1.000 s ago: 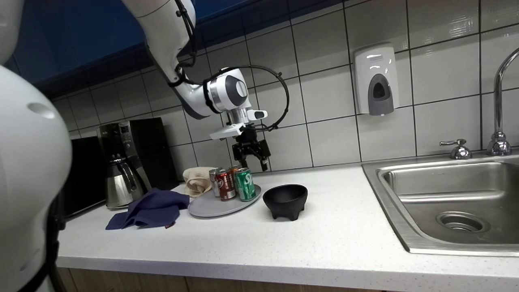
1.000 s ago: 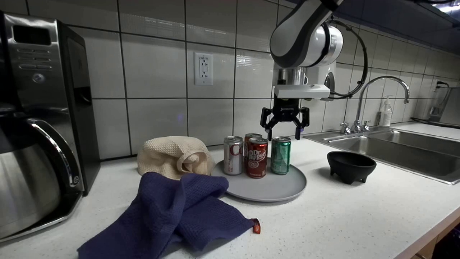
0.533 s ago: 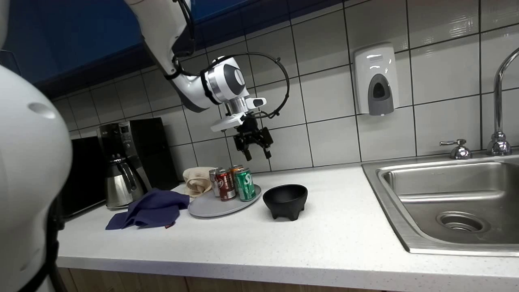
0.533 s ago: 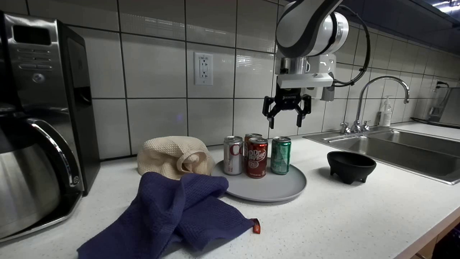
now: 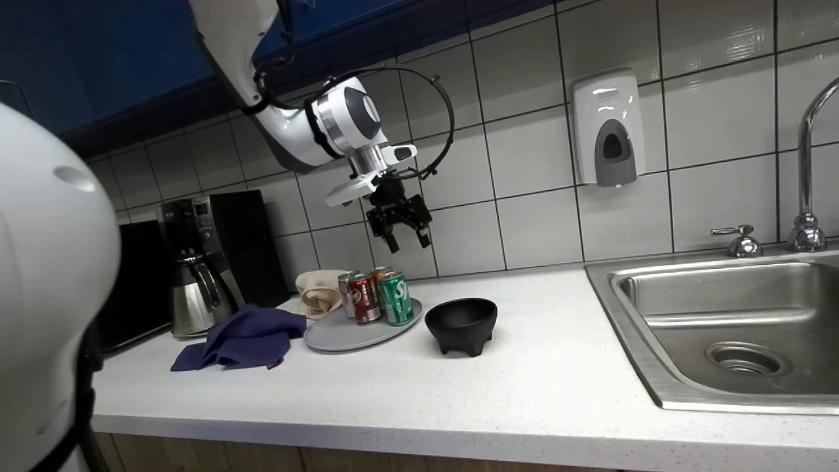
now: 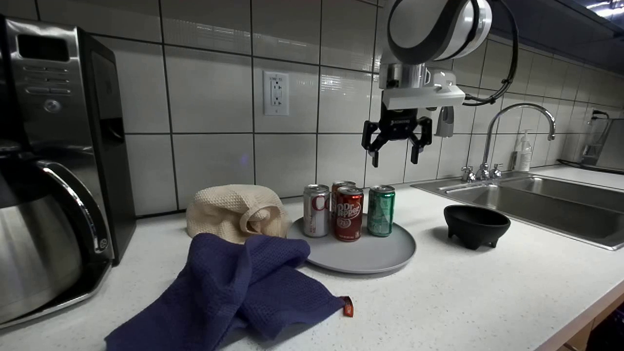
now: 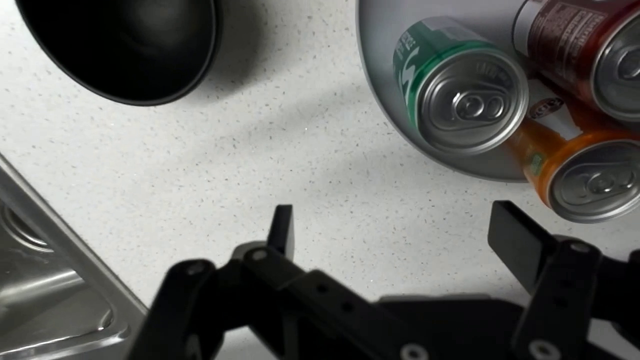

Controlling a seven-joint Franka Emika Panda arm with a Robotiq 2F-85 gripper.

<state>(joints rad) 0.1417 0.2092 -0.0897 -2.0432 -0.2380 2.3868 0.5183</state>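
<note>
My gripper point(image 6: 395, 162) hangs open in the air above the counter just beside the grey plate point(image 6: 370, 258), nothing between its fingers point(image 7: 520, 240). Upright on that plate stand a green can point(image 6: 381, 214), a dark red Dr Pepper can point(image 6: 349, 217), a silver can point(image 6: 316, 214) and an orange can point(image 7: 542, 145). The green and orange cans are nearest beneath the gripper. In the wrist view the orange can's top lies just beyond the right fingertip, apart from it. A black footed bowl point(image 5: 461, 321) sits on the counter beside the plate. The silver can is out of the wrist view.
A crumpled blue cloth point(image 6: 234, 287) and a beige cloth point(image 6: 239, 212) lie by the plate. The coffee maker point(image 6: 53, 161) stands past them. A steel sink point(image 5: 727, 328) with a faucet point(image 5: 807, 196) is set into the counter. Behind runs a tiled wall with a soap dispenser point(image 5: 609, 128).
Over the last second the gripper has risen away from the cans, almost straight up. Its jaws stay open; cans, plate, bowl and cloths have not moved.
</note>
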